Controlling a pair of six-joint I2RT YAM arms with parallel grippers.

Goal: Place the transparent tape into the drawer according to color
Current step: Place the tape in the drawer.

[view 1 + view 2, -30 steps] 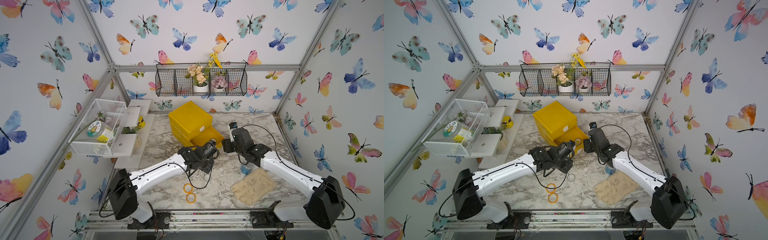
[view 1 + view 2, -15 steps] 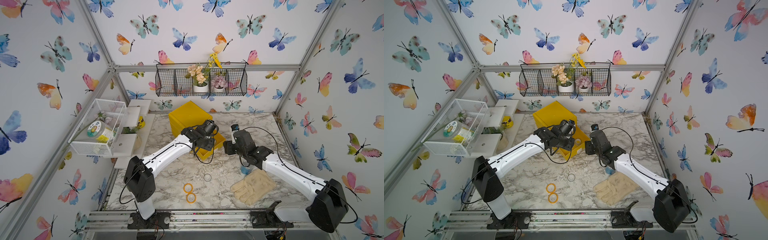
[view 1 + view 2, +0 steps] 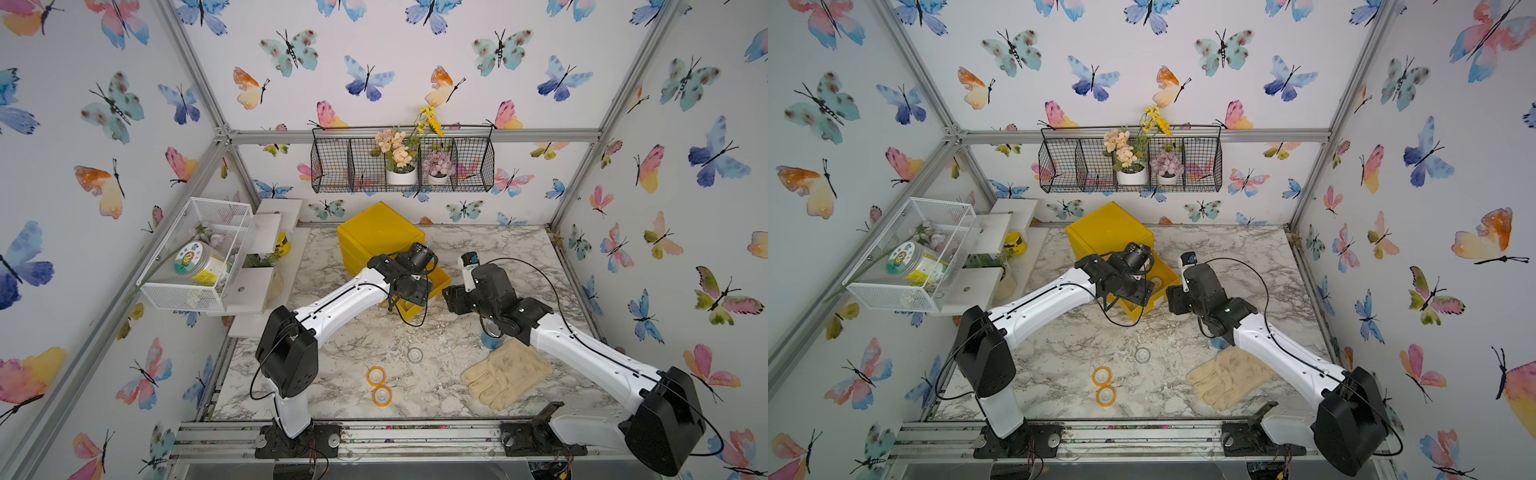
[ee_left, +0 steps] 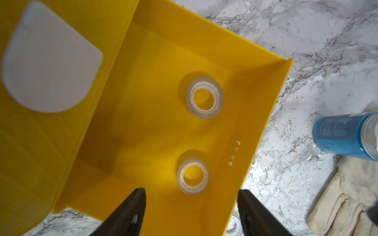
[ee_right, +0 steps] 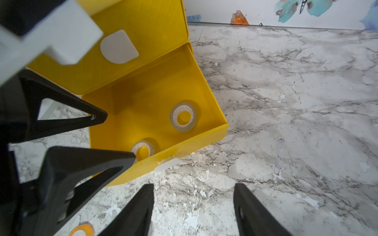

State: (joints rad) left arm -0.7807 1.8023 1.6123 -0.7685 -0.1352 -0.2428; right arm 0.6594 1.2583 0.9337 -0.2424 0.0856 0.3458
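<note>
Two glossy colourless tape rings [image 4: 220, 100] lie in the smooth yellow drawer [image 4: 255, 114]. Both the left gripper [image 4: 191, 191] and right gripper [image 5: 194, 185] hold black wedge jaws wide, empty.

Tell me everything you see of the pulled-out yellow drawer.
The yellow drawer looks like smooth plastic: an open tray pulled out at the bottom of the yellow cabinet, down on the marble table. A whitish tab sits on its front wall. A colourless tape roll and a second roll lie flat inside, apart.
</note>
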